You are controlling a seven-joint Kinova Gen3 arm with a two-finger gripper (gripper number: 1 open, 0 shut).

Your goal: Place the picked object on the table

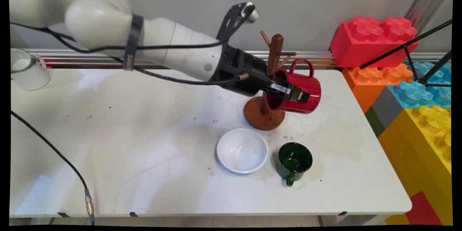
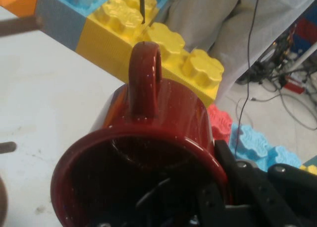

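The wooden mug tree [image 1: 269, 90] stood at the surface's [image 1: 126, 144] far centre-right. At its six o'clock, the white bowl [image 1: 242, 150] and green mug [image 1: 293, 161] sat close together. Toward nine o'clock lay broad open room, the white mug [image 1: 27, 69] at its far edge.

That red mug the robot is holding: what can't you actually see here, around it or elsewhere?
- Main view: the red mug and the tool hide part of the wooden mug tree.
- Hand view: the mug's dark inside hides the inner finger.
- Main view: the white mug is cut off by the left edge.
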